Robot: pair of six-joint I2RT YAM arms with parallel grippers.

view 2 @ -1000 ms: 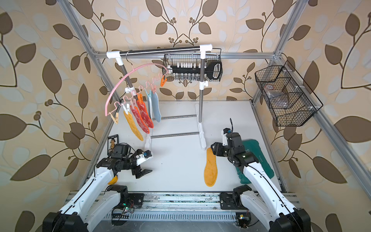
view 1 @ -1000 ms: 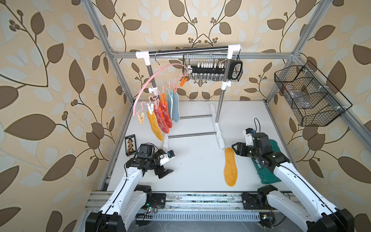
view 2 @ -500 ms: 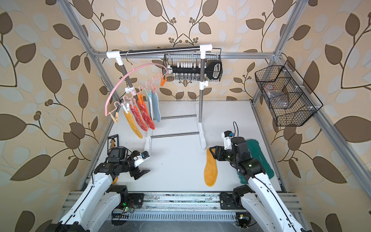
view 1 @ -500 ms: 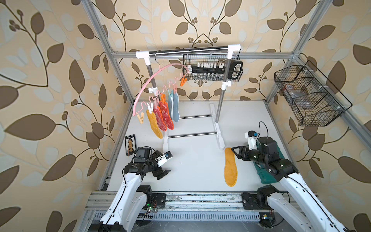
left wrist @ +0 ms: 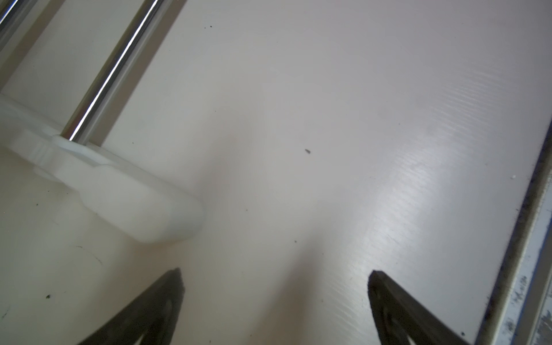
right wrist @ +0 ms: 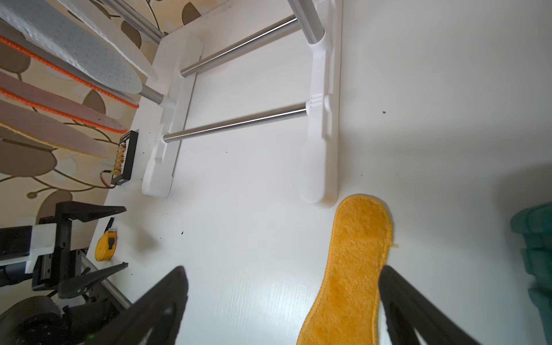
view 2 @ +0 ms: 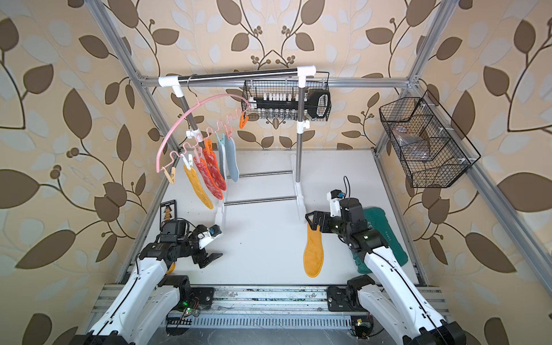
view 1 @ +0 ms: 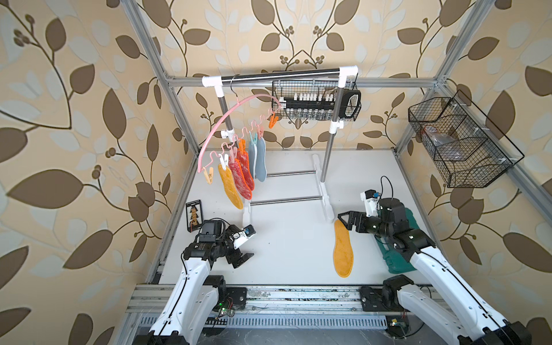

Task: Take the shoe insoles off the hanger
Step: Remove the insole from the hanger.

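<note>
Pink hanger (view 1: 239,109) is hanging by its metal hook from the rack (view 1: 280,77) top bar, tilting down toward the left wall. Five insoles are dangling from its clips in a tight row: one fuzzy yellow insole (view 1: 230,188), two mottled red insoles (view 1: 242,179) with orange rims, two smooth grey insoles (view 1: 260,161). A sixth one, the loose insole (view 1: 343,251), fuzzy orange-yellow, is lying flat on the table (view 1: 292,233), one end just beside the rack's white foot. Right gripper (right wrist: 282,268) is hovering well above that end with its fingers spread wide, gripping nothing. Left gripper (left wrist: 274,273) is sitting near the table, fingers also spread apart, holding nothing. Green case (view 1: 397,263) is lying under the right arm.
</note>
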